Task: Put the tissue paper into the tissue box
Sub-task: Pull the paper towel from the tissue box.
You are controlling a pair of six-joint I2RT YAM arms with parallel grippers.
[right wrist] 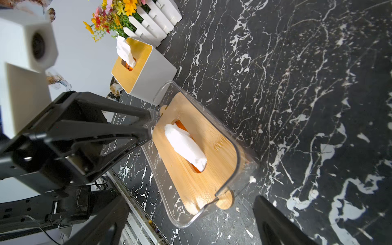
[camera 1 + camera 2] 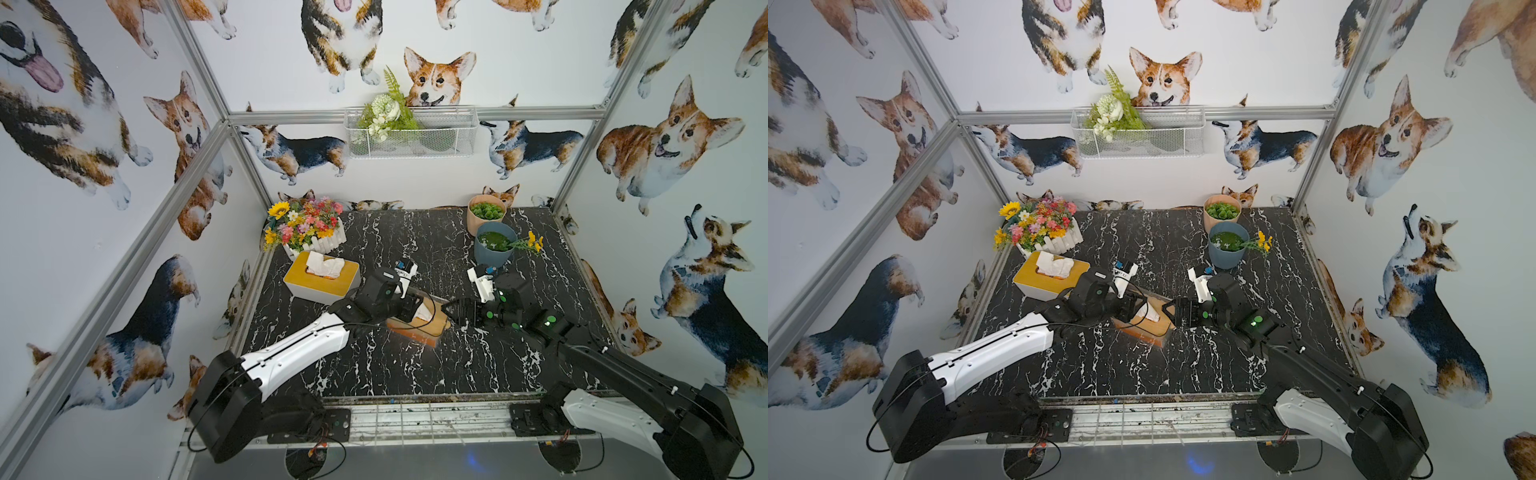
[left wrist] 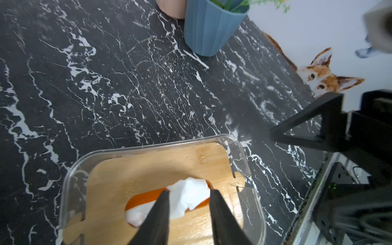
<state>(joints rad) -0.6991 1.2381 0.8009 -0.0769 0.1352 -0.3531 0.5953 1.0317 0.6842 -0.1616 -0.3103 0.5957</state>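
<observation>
The tissue box [image 2: 434, 326] [image 2: 1156, 328] is a clear case with a bamboo lid [image 3: 148, 169] [image 1: 212, 152], lying mid-table. White tissue paper [image 3: 188, 195] [image 1: 184, 146] [image 2: 424, 312] pokes up out of the lid's slot, with orange showing in the slot around it. My left gripper [image 3: 189, 192] [image 2: 411, 307] [image 2: 1136, 305] hovers over the slot, its jaws apart on either side of the tissue and not pinching it. My right gripper [image 1: 192, 199] [image 2: 451, 311] [image 2: 1173, 309] stands wide open at the box's right end, holding nothing.
A white tissue box with a bamboo lid [image 2: 322, 278] [image 1: 144, 70] stands at the back left beside a flower planter [image 2: 307, 228]. A blue pot [image 2: 494, 249] [image 3: 210, 27] and a pink pot [image 2: 486, 214] stand at the back right. A wire basket [image 2: 409, 133] hangs on the rear wall.
</observation>
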